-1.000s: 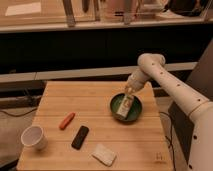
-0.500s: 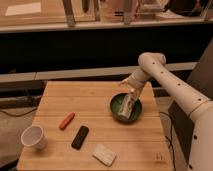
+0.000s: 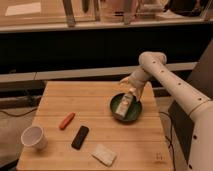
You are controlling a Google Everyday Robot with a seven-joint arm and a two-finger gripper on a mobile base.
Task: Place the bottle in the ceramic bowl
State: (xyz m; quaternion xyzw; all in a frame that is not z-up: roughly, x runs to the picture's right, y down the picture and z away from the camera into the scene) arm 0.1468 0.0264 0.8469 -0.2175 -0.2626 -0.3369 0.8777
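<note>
The tool hung just above the far rim of the ceramic bowl, toward the tabletop's right edge, and it was parted wide, though whether it touched the bottle could not be told. The bottle lay tilted inside the bowl, its upper end leaning toward the tool. Judging from this, the placing looked nearly finished; doing it well would call for lifting straight up so nothing catches the bottle's top or drags the bowl. The contact between tool and bottle was hard to make out, and the bowl's inside floor was partly hidden by the bottle. Farther out sat an orange-red object, a black block, a white block near the front edge, and a white cup at the front left corner.
</note>
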